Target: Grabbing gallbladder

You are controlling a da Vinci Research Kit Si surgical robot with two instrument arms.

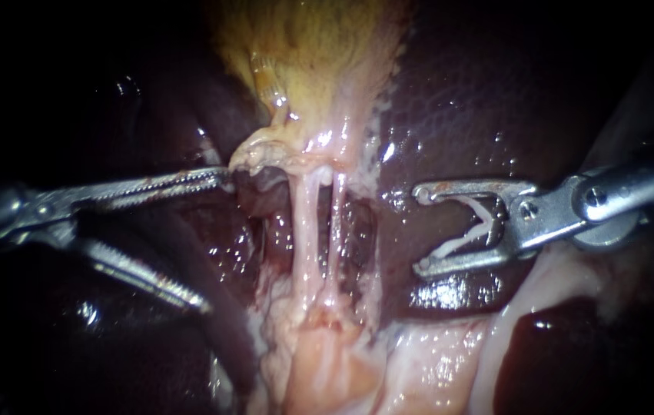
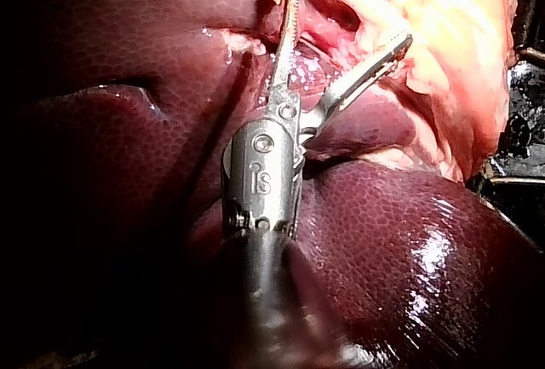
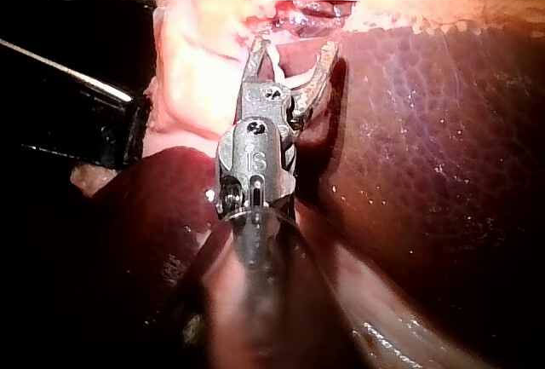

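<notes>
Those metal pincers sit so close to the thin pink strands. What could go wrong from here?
1. The left instrument has its jaws open, with one toothed tip at the ragged lower edge of the gallbladder; a shallow bite might slip or tear it.
2. The two thin tubes hang just past those jaws; closing too deep could pinch one.
3. The right instrument holds a clip close over the liver; a drift could scrape it.
</notes>
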